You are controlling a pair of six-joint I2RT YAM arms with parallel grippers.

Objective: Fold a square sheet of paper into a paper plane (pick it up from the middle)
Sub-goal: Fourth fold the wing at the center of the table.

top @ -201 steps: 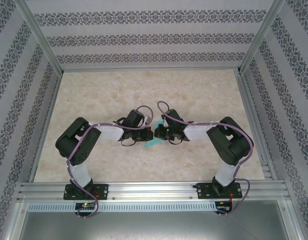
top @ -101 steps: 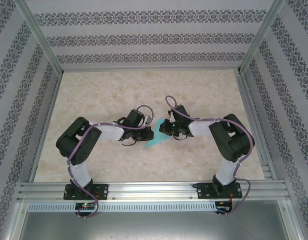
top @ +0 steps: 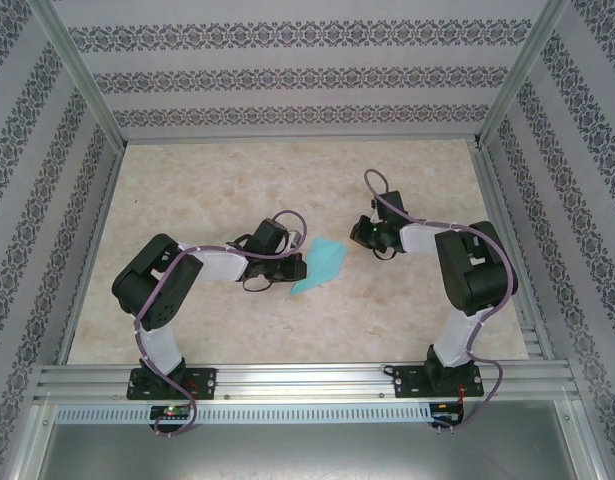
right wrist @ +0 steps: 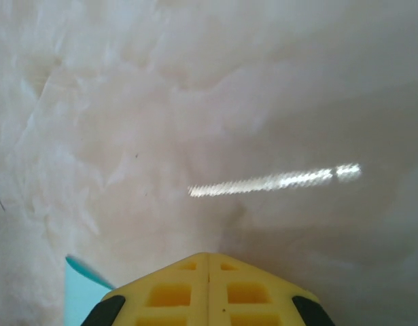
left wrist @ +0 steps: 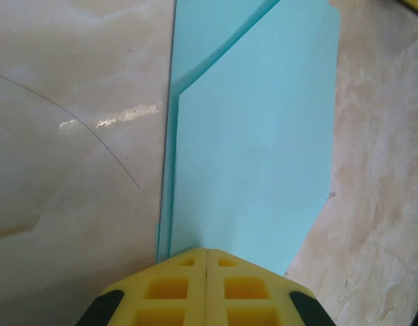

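Pressure matters: your left pincer (left wrist: pixel 206 255), tips together, sits on the 9 o'clock edge of the square sheet of paper (top: pixel 322 266), partly folded mid-table (top: pixel 237 180). Press straight down; bring the right pincer (top: pixel 357 234), also closed, from 2 o'clock flat along the crease (left wrist: pixel 176 163).

the far half of the table (top: pixel 287 170) lies open up to the patterned walls (top: pixel 297 75) on three sides. mid-table, the left gripper (top: pixel 301 268) rests on the folded sheet of paper (top: pixel 324 260); the right gripper (top: pixel 359 232) stands apart, leaving a passable gap.
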